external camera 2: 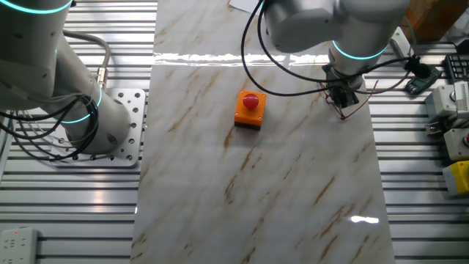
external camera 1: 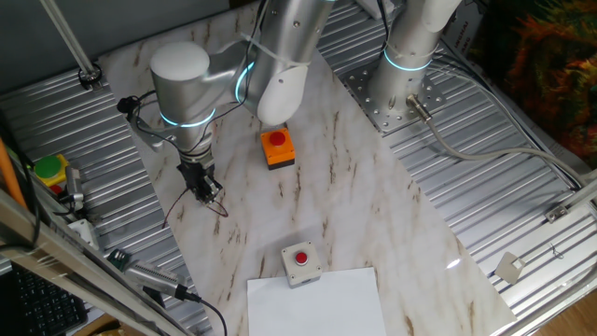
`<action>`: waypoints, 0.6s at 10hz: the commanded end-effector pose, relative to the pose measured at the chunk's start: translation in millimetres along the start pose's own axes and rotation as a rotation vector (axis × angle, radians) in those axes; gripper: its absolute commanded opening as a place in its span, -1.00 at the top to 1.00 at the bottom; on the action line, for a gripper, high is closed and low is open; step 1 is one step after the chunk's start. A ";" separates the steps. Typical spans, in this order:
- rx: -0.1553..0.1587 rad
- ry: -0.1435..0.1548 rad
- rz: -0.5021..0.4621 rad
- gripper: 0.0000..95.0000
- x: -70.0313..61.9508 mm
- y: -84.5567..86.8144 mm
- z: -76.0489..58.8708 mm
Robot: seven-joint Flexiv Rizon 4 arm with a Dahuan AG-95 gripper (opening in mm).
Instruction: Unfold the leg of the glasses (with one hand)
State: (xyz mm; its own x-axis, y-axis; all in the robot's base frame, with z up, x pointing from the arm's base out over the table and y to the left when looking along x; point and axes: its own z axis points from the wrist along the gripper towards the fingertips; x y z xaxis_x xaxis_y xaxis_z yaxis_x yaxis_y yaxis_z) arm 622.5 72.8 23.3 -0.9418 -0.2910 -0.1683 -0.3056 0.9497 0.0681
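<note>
The glasses [external camera 1: 217, 199] are a thin dark wire frame at the left edge of the marble table, right at my fingertips. They are very small, and I cannot tell whether their legs are folded or open. In the other fixed view the glasses [external camera 2: 347, 111] show as thin wires just below the gripper. My gripper [external camera 1: 203, 189] points down at the table with its black fingers close together, and it appears shut on part of the wire frame. It also shows in the other fixed view [external camera 2: 341, 101].
An orange button box [external camera 1: 277, 147] stands mid-table; it also shows in the other fixed view [external camera 2: 250, 109]. A grey box with a red button [external camera 1: 300, 262] sits by a white sheet [external camera 1: 317, 303] at the front. A second arm's base [external camera 1: 401, 89] stands at the back right.
</note>
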 end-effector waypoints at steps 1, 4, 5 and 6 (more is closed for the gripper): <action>-0.004 -0.003 0.002 0.60 5.4 -0.5 -3.3; -0.005 -0.026 0.001 0.60 18.2 -2.6 -2.4; -0.007 -0.020 0.006 0.60 21.1 -2.9 -3.2; -0.006 -0.013 0.010 0.60 23.8 -2.9 -5.7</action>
State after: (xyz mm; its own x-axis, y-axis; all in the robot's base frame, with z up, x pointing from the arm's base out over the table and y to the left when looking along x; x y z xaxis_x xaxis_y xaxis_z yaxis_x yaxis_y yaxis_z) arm 599.4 62.2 23.6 -0.9418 -0.2808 -0.1847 -0.2985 0.9514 0.0758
